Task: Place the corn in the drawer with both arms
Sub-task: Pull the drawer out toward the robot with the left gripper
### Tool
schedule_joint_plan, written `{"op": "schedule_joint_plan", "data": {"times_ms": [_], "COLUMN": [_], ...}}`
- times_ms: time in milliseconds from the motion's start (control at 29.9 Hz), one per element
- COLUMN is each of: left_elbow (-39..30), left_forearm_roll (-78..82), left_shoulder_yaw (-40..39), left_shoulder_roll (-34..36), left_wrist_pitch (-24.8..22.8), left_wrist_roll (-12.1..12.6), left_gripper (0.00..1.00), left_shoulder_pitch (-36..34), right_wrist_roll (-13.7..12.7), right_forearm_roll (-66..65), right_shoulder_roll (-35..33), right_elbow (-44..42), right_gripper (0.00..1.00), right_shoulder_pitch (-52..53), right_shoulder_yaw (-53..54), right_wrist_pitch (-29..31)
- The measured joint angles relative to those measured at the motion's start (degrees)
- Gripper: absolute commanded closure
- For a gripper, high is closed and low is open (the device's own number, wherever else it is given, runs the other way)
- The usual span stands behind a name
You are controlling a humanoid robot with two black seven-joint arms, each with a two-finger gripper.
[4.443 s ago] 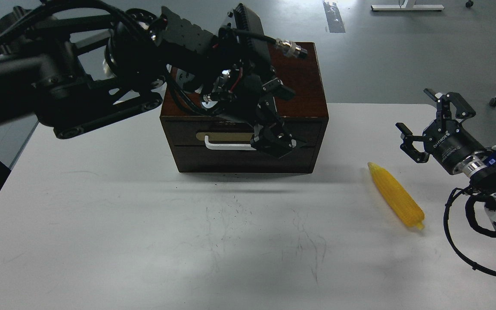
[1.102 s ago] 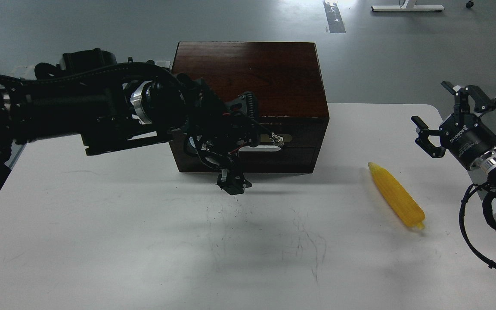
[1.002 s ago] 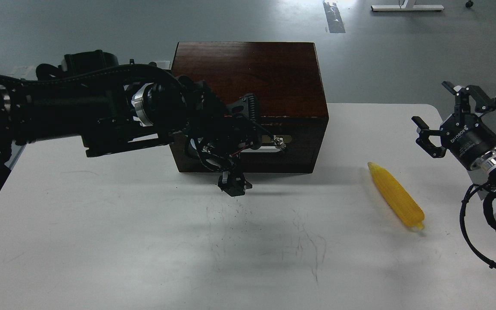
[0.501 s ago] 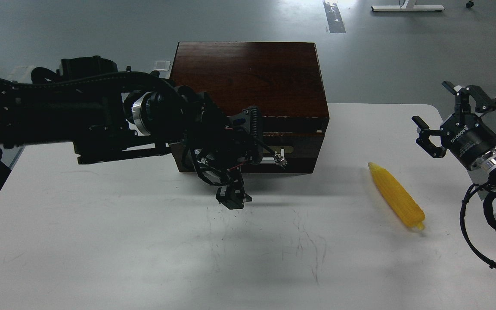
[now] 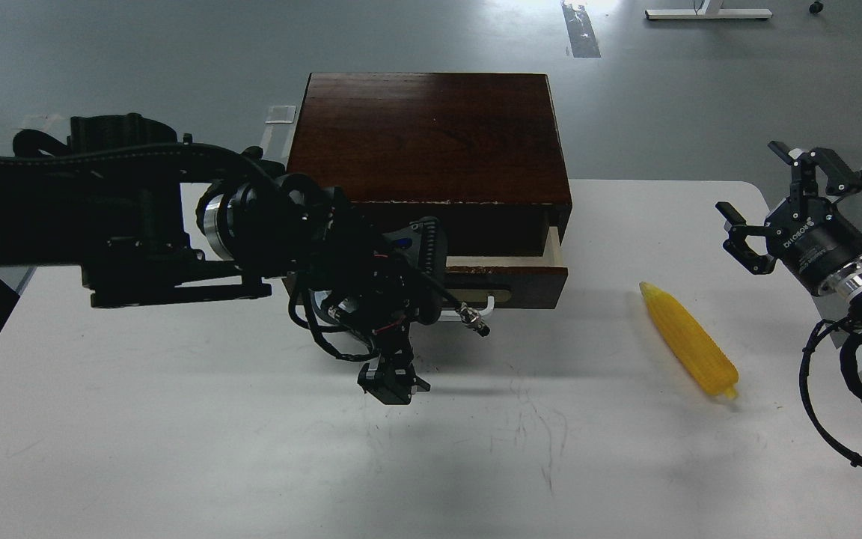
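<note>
The corn [image 5: 689,340] lies on the white table at the right, tip pointing toward the box. The dark brown box [image 5: 431,135] stands at the table's back middle. Its drawer [image 5: 528,283] is pulled partly out, and a strip of pale wood shows along its top edge. My left gripper [image 5: 401,322] is at the drawer's front, over the white bar handle [image 5: 485,305], most of which it hides. Its fingers are dark and hard to separate. My right gripper [image 5: 775,193] is open and empty, above and right of the corn.
The white table [image 5: 176,419] stretches in front of the box, with faint scuff marks in the middle. My left arm [image 5: 117,217] crosses the table's left side at the box's height. Cables [image 5: 820,404] hang by the right arm at the table's right edge.
My left gripper has drawn back toward me and the drawer has slid out with it, from shut to partly open. The right gripper and the corn have not moved.
</note>
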Motion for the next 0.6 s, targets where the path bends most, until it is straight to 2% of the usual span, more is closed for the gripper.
{"op": "schedule_joint_plan", "data": {"times_ms": [200,601], "left_elbow": [-1.8,-0.8], "left_forearm_roll": [0.1,3.2], "left_shoulder_yaw": [0.0,-0.2], "left_shoulder_roll": [0.4,-0.2], "left_wrist_pitch": [0.0,0.0], "left_wrist_roll": [0.0,0.0], "left_gripper": [0.01,0.01], "left_shoulder_pitch": [0.0,0.0], "right_wrist_roll": [0.0,0.0], "right_forearm_roll": [0.0,0.0], "right_shoulder_roll": [-0.3,-0.8], "right_elbow": [0.4,0.6], "right_gripper": [0.00,0.00], "right_shoulder_pitch": [0.0,0.0], "right_shoulder_yaw": [0.0,0.0], "right_wrist_pitch": [0.0,0.0]}}
